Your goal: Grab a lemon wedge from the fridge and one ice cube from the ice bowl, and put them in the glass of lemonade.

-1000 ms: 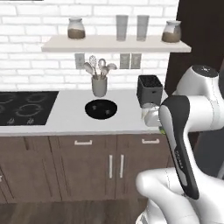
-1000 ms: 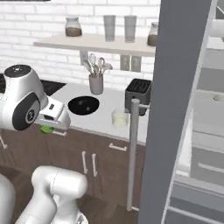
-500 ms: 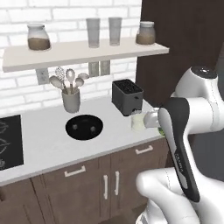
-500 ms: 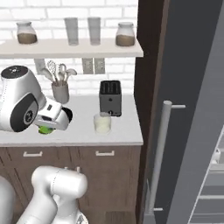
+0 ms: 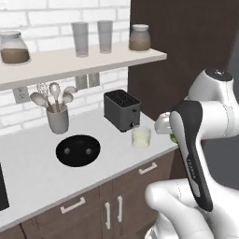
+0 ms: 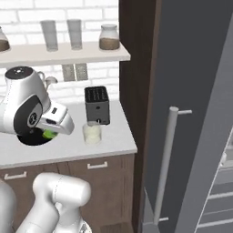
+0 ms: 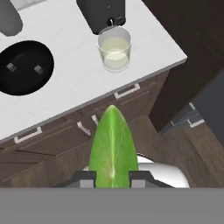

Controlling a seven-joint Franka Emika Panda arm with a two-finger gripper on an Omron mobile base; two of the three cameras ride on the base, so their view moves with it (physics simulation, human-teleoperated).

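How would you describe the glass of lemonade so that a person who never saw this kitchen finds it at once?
Find the white countertop under the wall shelf, then the black boxy toaster near its right end. Just in front of the toaster stands the short clear round glass of lemonade; unlike the tall empty grey glasses on the shelf, it holds pale yellowish liquid.

The wedge (image 7: pixel 112 144) is clamped between the fingers (image 7: pixel 86 179) of the gripper (image 7: pixel 112 178). Ahead of the fingers, past the counter (image 7: pixel 70 87) edge, the glass (image 7: pixel 114 49) is set on the counter. The toaster (image 7: pixel 101 14) is found just behind the glass, farther from the fingers. The bowl (image 7: pixel 25 68) is placed left of the glass, two cubes (image 7: pixel 38 69) lying in it. The fridge (image 6: pixel 191 113) is stood right of the counter.
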